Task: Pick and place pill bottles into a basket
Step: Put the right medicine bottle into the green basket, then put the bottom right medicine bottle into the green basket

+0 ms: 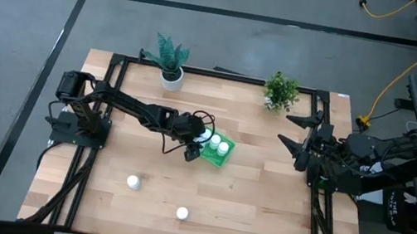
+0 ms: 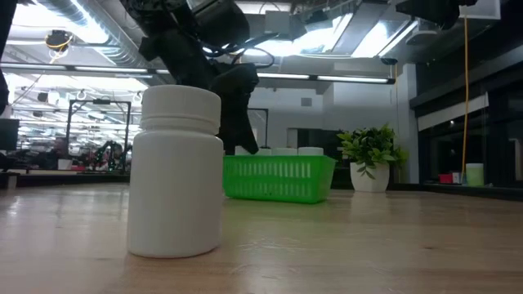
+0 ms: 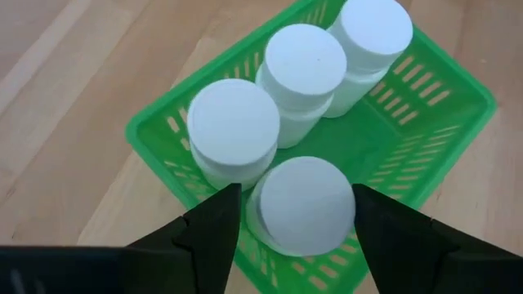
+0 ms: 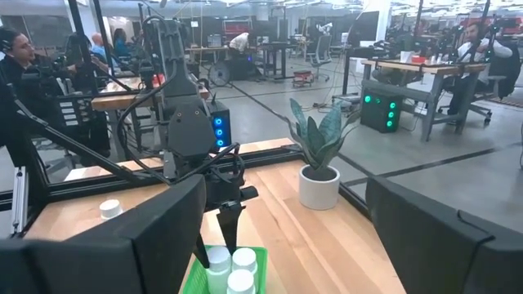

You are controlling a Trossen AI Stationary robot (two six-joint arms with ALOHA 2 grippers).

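The green basket (image 1: 218, 154) sits mid-table, with three white pill bottles (image 3: 304, 65) standing in a row inside it. My left gripper (image 1: 194, 145) reaches into the basket from above, its fingers on either side of a fourth bottle (image 3: 304, 204). Two more bottles stand on the table nearer the front, one (image 1: 133, 181) to the left and one (image 1: 182, 213) near the front edge, which looms large in the low view (image 2: 176, 171). My right gripper (image 1: 284, 129) waits open and empty by the table's right edge. My left gripper has the fourth bottle between its two fingers (image 3: 216, 224), at the sides of its cap (image 3: 261, 216). The fingers point down into the basket's near-left corner. The bottle stands upright beside the row of three. Whether its base rests on the basket floor is hidden.
A spiky plant in a white pot (image 1: 171, 67) and a bushy plant (image 1: 280, 91) stand at the table's far edge. A black frame rail (image 1: 223, 75) runs around the table. Bare wood lies between the basket and the right arm.
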